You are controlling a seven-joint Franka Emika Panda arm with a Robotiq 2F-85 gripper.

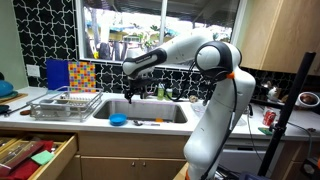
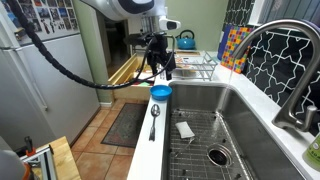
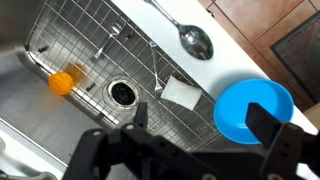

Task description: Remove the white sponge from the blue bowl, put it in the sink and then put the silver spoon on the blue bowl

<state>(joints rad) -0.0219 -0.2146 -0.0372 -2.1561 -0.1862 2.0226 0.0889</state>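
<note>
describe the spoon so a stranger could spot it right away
Find the steel sink, then the white counter strip along its edge. The spoon lies flat on that strip, round end nearer the blue bowl. It is the only long, shiny silver thing there; the bowl is round, and the white sponge sits inside the sink.

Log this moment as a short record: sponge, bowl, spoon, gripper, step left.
sponge: white square sponge, lying inside the steel sink on its wire grid
bowl: round blue bowl, empty, on the counter edge
spoon: silver metal spoon, on the counter edge, apart from the bowl
gripper: gripper, open, empty, above the bowl
step left: spoon onto bowl
</note>
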